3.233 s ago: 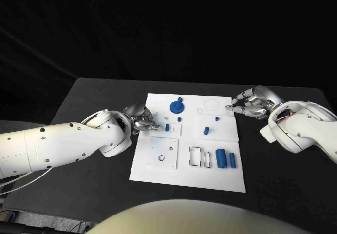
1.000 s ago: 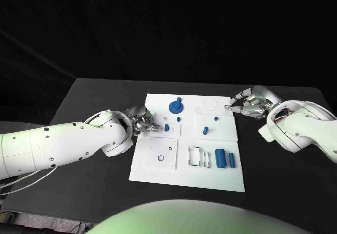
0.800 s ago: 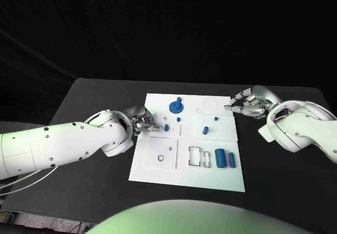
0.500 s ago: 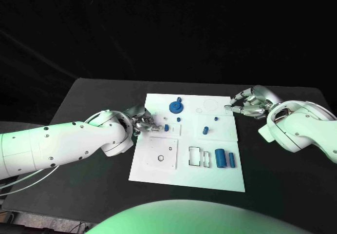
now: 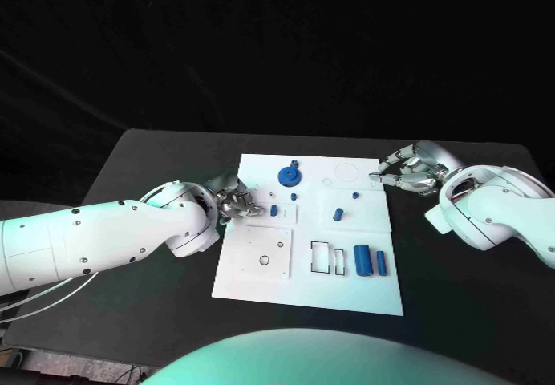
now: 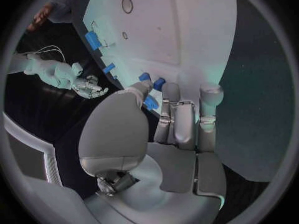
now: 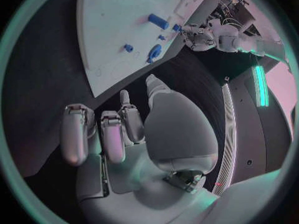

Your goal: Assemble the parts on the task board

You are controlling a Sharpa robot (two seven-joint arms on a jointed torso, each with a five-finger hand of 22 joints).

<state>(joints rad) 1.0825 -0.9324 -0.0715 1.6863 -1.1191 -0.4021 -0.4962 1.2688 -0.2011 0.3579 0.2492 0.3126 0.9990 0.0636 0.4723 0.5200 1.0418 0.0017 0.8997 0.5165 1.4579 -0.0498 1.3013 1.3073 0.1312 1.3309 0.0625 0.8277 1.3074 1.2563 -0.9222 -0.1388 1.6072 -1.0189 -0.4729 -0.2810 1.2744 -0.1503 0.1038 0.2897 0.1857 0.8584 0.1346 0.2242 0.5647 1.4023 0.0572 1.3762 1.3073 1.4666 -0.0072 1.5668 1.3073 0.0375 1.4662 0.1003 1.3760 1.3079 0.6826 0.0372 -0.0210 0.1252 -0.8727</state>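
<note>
The white task board (image 5: 303, 282) lies in the middle of the black table. My left hand (image 5: 237, 200) hovers over the board's left edge. Its thumb and a finger are beside a small blue peg (image 5: 274, 211), also seen in the left wrist view as the blue peg (image 6: 151, 102). A blue gear-shaped part (image 5: 289, 175) sits near the board's far edge. Another blue peg (image 5: 338, 214) stands mid-board. Two blue cylinders (image 5: 371, 261) lie at the right. My right hand (image 5: 411, 172) hovers off the board's far right corner, fingers loosely curved, holding nothing.
Two tiny blue studs (image 5: 295, 196) (image 5: 356, 194) sit on the board. Rectangular cut-outs (image 5: 321, 257) and a square inset plate (image 5: 269, 250) mark the near half. Bare black table (image 5: 151, 160) surrounds the board on all sides.
</note>
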